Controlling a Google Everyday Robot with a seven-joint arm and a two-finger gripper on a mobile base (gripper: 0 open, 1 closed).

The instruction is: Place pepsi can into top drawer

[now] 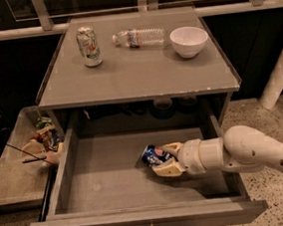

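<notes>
Gripper: reaching in from the right, clasping the pepsi can sideways inside the top drawer.
Risk: can possibly rolling once released.

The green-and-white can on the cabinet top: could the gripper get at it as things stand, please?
Probably not yet. The gripper is inside the top drawer, shut on the pepsi can, while the green-and-white can stands on the cabinet top above. It would need to release and rise first.
</notes>
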